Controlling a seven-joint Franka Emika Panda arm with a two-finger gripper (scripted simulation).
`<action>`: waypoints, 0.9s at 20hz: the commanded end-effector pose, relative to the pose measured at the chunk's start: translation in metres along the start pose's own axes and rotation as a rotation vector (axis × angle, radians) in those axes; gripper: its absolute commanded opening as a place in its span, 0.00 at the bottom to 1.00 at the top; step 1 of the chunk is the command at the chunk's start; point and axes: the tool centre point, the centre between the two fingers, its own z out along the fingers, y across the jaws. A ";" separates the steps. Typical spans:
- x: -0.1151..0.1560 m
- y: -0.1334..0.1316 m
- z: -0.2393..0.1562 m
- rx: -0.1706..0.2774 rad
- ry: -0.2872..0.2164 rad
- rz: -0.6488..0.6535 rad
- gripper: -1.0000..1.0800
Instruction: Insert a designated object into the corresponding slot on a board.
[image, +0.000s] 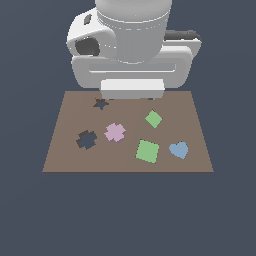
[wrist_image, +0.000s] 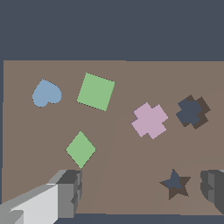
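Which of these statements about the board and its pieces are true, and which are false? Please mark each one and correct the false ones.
1. The pink cross piece is already in the cross-shaped slot. False: it lies flat on the board beside the slot, which is unfilled.
2. The board has a second dark cutout, shaped like a star. True.
3. The gripper is holding the pink cross piece. False: in the wrist view its fingers are spread apart with nothing between them.
4. There are two green pieces, a larger square and a smaller diamond. True.
5. The blue heart lies between the pink piece and the slot. False: it lies toward the exterior view's right, beyond the green square.
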 end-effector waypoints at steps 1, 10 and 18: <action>0.000 0.000 0.000 0.000 0.000 0.000 0.96; 0.001 0.005 0.010 0.000 -0.001 -0.050 0.96; 0.005 0.016 0.037 0.000 -0.002 -0.181 0.96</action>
